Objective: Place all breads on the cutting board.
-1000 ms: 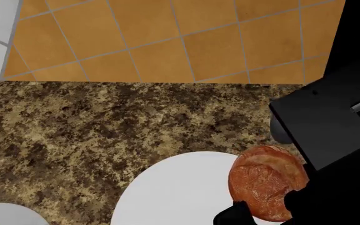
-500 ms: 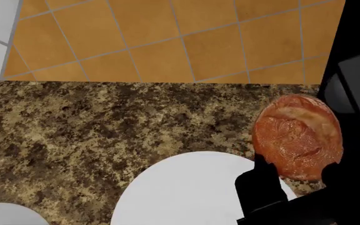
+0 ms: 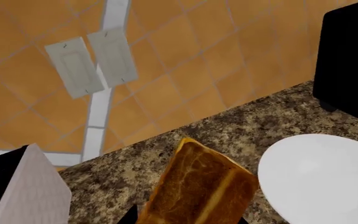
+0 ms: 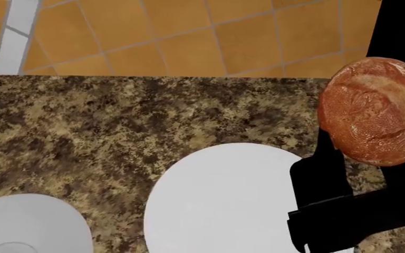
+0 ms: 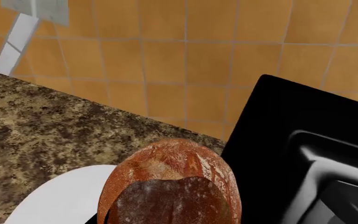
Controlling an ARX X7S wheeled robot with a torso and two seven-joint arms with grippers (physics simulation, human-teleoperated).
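**Both breads off the counter**

While your right gripper [image 4: 360, 174] grips the round bread [image 4: 375, 110], it hangs above the granite counter [image 4: 118, 132], beside the black toaster [image 5: 303, 154] and past the white plate [image 4: 223, 205]. Your left gripper's jaws hold the golden loaf [image 3: 201, 184] above the counter.

A round boule [image 4: 375, 110] sits raised at the right of the countertop [image 4: 118, 121], above and beside a plate [image 4: 223, 200], with the toaster [image 5: 303, 154] just to its right. A second plate [image 4: 27, 224] lies at the near left. The loaf [image 3: 197, 186] stands beside a plate. A tiled wall [image 4: 188, 31] runs behind.
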